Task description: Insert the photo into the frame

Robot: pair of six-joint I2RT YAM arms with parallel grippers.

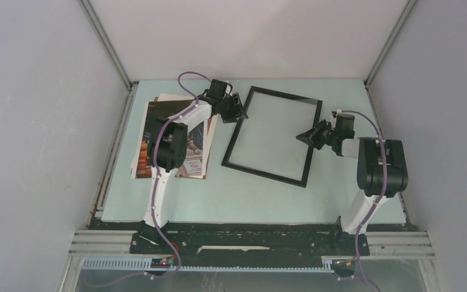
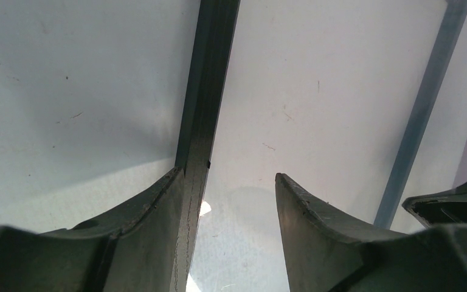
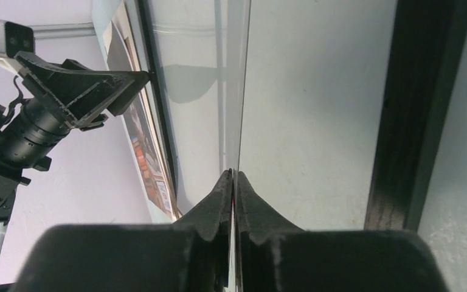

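Observation:
The black frame (image 1: 262, 175) lies flat mid-table with its clear pane (image 1: 267, 134). My left gripper (image 1: 234, 109) is open at the frame's left side. In the left wrist view its jaws (image 2: 228, 174) straddle the black frame edge (image 2: 204, 91), with one finger touching that edge. My right gripper (image 1: 307, 137) is at the frame's right side. In the right wrist view it (image 3: 233, 173) is shut on the pane's thin edge (image 3: 241, 91), inside the frame's black side (image 3: 413, 109). The dark photo (image 1: 153, 121) lies at the left, partly under my left arm.
The photo rests on a stack of pale sheets (image 1: 165, 97) that shows at its far and left edges. Grey enclosure walls stand close on the left, right and back. The left gripper shows in the right wrist view (image 3: 97, 91).

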